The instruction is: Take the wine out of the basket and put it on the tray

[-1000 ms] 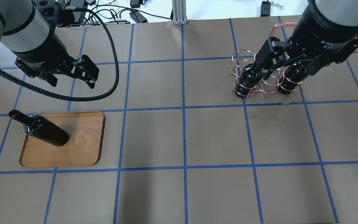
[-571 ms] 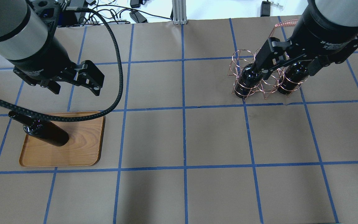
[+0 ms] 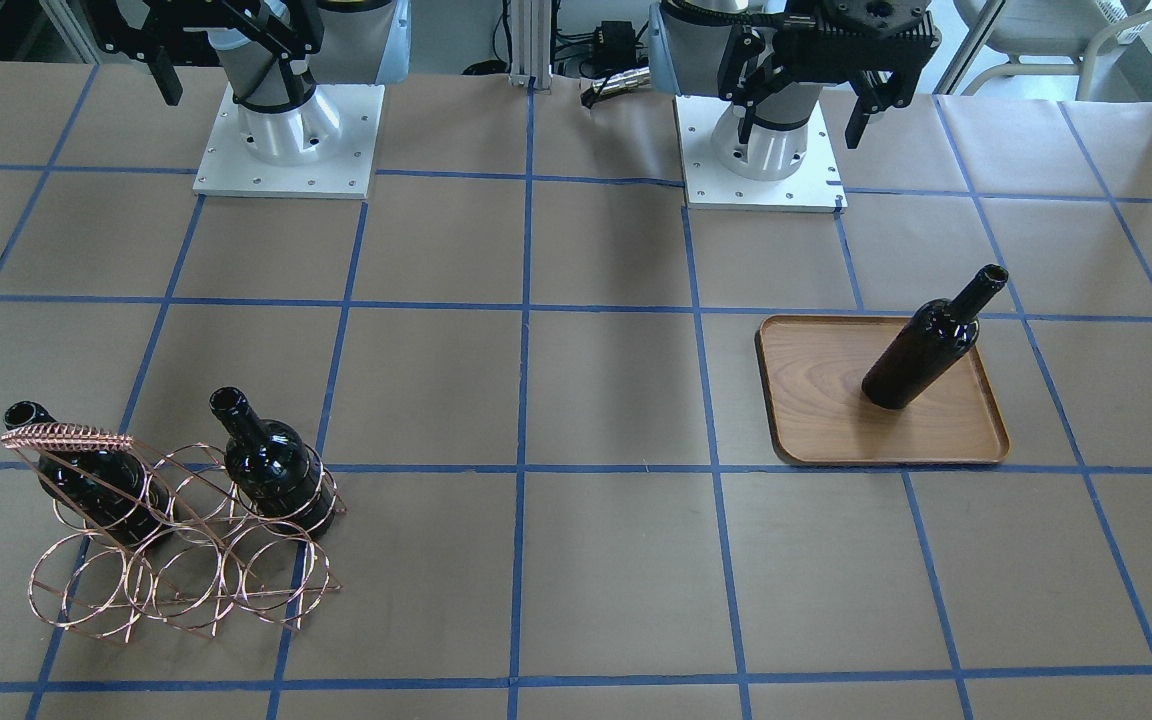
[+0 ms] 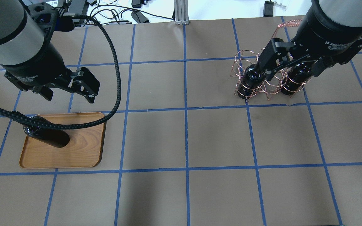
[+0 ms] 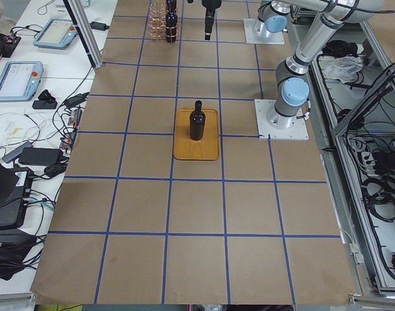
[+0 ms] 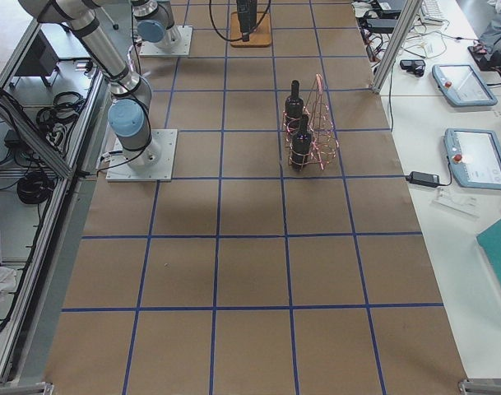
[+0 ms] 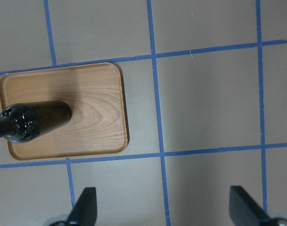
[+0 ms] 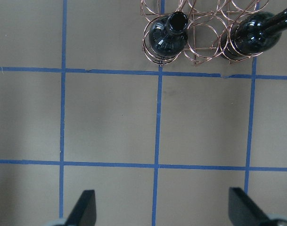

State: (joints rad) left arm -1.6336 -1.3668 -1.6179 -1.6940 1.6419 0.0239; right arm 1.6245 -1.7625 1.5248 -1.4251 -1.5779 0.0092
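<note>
Front-facing view: wine (image 3: 926,345) upright on tray (image 3: 816,440), toward the surface's (image 3: 616,400) robot-left edge. Basket (image 3: 176,570) with two more bottles (image 3: 266,470) stands toward the robot-right edge.
Overhead view: left gripper (image 4: 69,94) raised clear of the wine, fingers apart, empty. Right gripper (image 4: 291,67) above the basket, fingers apart, empty.

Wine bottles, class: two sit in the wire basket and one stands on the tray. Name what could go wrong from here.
1. The basket is thin open wire; lifting one bottle by its neck may drag or tip the rack and its neighbour.
2. The placed bottle on the tray stands upright, tall and narrow; setting another beside it could knock it over.
3. Glossy glass may slip from the right pincer.
</note>
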